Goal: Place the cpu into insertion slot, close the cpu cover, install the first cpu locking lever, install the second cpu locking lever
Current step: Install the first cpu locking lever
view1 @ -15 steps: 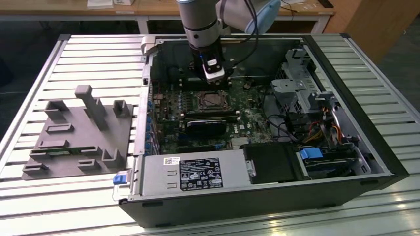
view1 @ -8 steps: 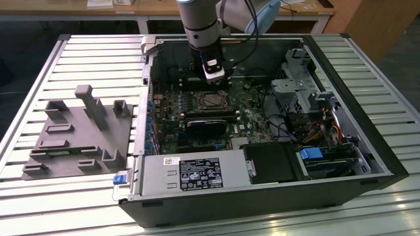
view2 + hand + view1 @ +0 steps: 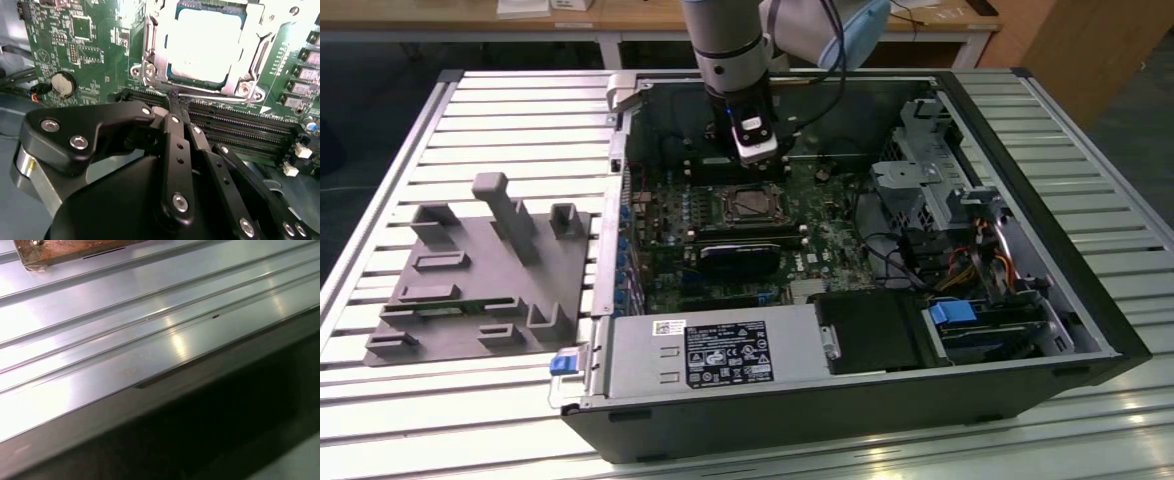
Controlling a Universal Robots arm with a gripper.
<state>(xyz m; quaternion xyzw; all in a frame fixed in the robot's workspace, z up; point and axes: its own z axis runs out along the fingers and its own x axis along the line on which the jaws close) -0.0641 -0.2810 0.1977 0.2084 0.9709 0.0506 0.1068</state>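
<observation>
In the second wrist view the cpu (image 3: 202, 42), a pale silver square, lies in the insertion slot (image 3: 172, 75) on the green board. The cpu cover (image 3: 150, 47), a silver frame, lies flat around it. A thin silver locking lever (image 3: 220, 96) runs along the socket edge nearest the gripper. My gripper (image 3: 174, 96) has its black fingers (image 3: 176, 135) drawn together, tips at that edge beside the lever's end. Whether they pinch the lever is unclear. In the exterior view the gripper (image 3: 754, 160) hangs just behind the insertion slot (image 3: 750, 203) inside the open computer case (image 3: 854, 400).
Long black memory slots (image 3: 240, 125) lie between gripper and socket; a coin battery (image 3: 63, 84) sits beside them. A grey fixture plate (image 3: 480, 270) rests on the slatted metal table (image 3: 480, 120) at the exterior view's left. Power supply (image 3: 707, 350) and drive cage (image 3: 961, 210) crowd the case.
</observation>
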